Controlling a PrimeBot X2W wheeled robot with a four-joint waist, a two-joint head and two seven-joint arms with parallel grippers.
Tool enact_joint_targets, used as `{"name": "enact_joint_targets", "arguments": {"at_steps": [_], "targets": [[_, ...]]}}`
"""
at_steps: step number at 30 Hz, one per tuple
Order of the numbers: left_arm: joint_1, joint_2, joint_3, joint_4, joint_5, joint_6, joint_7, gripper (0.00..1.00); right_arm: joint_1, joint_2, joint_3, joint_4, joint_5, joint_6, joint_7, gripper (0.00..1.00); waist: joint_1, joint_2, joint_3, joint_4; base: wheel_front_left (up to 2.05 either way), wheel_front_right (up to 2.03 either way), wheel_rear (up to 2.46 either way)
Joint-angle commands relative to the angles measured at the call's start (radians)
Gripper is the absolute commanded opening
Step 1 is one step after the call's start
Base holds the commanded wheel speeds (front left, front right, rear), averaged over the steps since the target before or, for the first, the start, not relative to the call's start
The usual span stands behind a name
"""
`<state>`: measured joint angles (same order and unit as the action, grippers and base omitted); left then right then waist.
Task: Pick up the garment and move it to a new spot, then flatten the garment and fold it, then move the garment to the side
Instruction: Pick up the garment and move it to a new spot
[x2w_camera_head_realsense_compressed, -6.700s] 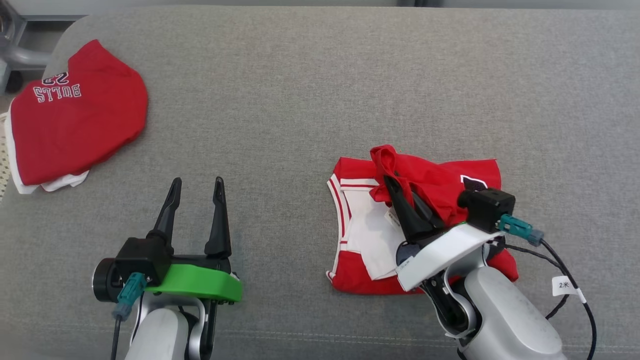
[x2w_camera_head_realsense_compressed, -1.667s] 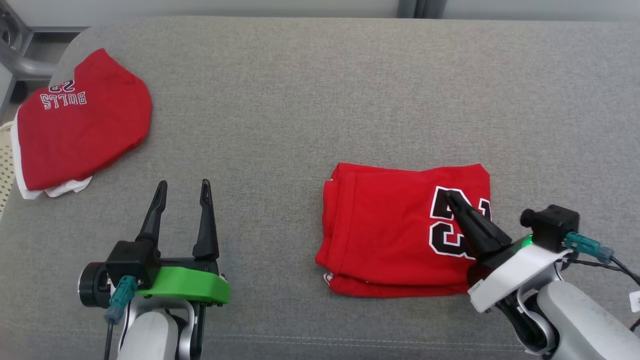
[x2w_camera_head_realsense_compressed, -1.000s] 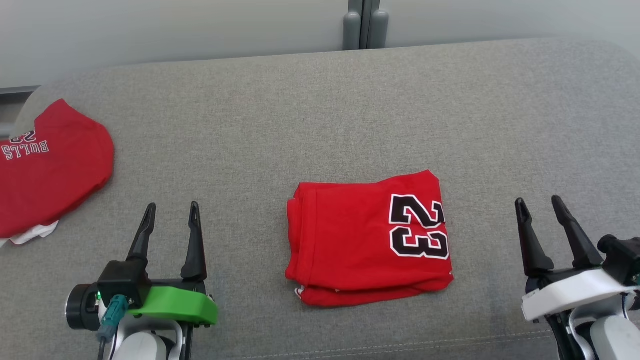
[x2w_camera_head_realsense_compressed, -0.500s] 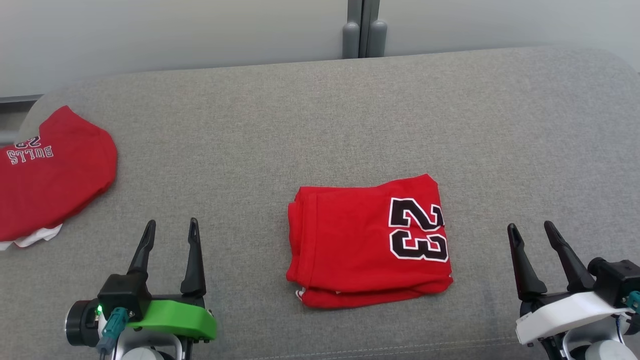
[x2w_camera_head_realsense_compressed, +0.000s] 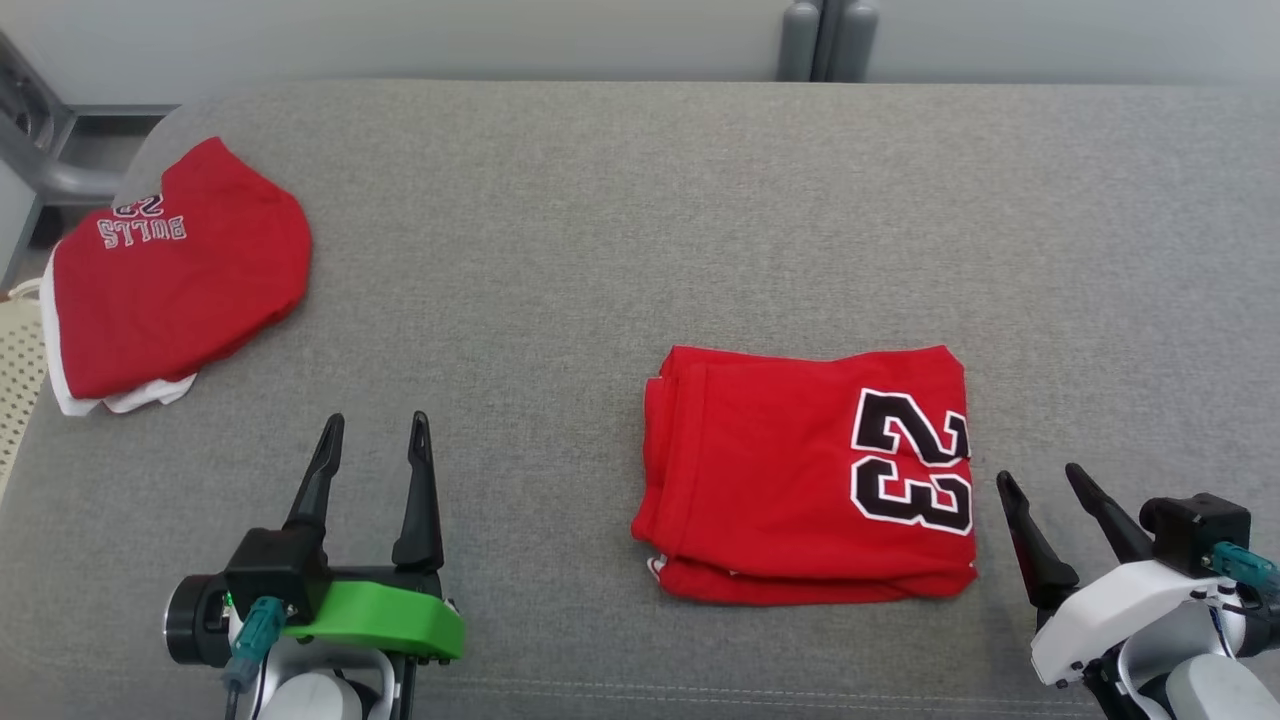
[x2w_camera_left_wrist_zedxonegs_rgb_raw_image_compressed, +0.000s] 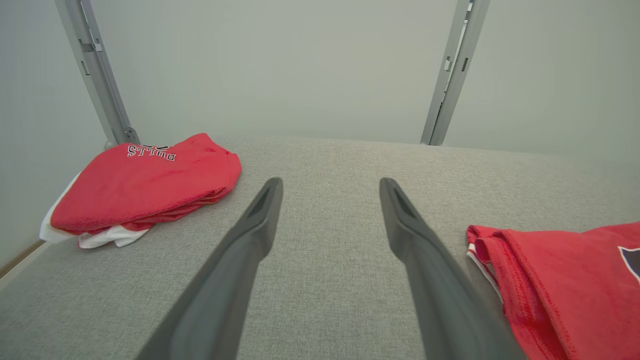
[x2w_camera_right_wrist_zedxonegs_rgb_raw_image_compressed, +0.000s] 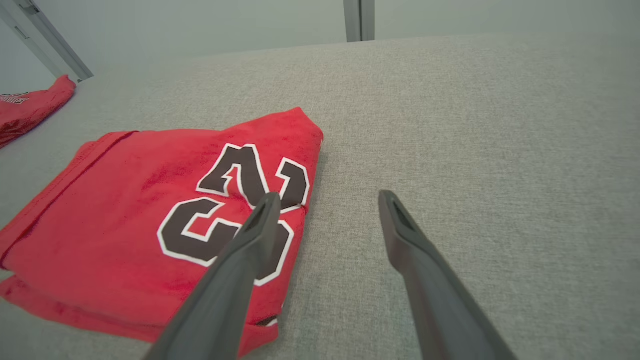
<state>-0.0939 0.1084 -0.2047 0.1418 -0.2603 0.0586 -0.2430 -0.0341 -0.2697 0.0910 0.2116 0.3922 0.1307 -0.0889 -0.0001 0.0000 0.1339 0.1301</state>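
Left fingers (x2w_camera_head_realsense_compressed: 420, 490), right fingers (x2w_camera_head_realsense_compressed: 1035, 550) spread empty; wrist view puts one across the garment (x2w_camera_right_wrist_zedxonegs_rgb_raw_image_compressed: 125, 200).

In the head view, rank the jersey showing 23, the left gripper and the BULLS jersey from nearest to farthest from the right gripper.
1. The jersey showing 23, just left of the right gripper, its edge close to the fingertips.
2. The left gripper, well beyond that jersey, at the lower left.
3. The BULLS jersey, in the far left corner.

Lab setup, grey padded bench (x2w_camera_head_realsense_compressed: 620, 250), metal frame posts (x2w_camera_left_wrist_zedxonegs_rgb_raw_image_compressed: 452, 75)
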Motion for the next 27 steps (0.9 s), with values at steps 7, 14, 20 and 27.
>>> {"name": "enact_joint_targets", "arguments": {"at_steps": [7,14,20,27], "targets": [[-0.036,-0.019,-0.013,0.016,-0.009,-0.006,-0.015,1.00,-0.072,-0.027,0.066,0.127,0.045,0.000,-0.015,1.00,0.0001,0.0000,0.092,0.107,0.00,0.00,0.00],[-0.054,-0.025,-0.012,0.028,-0.003,-0.010,-0.023,1.00,-0.111,-0.024,0.127,0.218,0.085,0.000,-0.028,0.00,0.0001,0.0000,0.107,0.113,0.00,0.00,0.00],[-0.070,-0.028,-0.010,0.016,0.009,-0.016,-0.023,1.00,-0.121,-0.043,0.136,0.243,0.084,-0.001,-0.066,0.00,0.0001,0.0000,0.107,0.089,0.00,0.00,0.00],[-0.107,-0.031,-0.008,-0.014,0.023,-0.023,-0.022,1.00,-0.126,-0.049,0.072,0.210,0.034,-0.001,-0.110,0.00,0.0001,0.0000,0.128,0.003,0.00,0.00,0.00]]}}
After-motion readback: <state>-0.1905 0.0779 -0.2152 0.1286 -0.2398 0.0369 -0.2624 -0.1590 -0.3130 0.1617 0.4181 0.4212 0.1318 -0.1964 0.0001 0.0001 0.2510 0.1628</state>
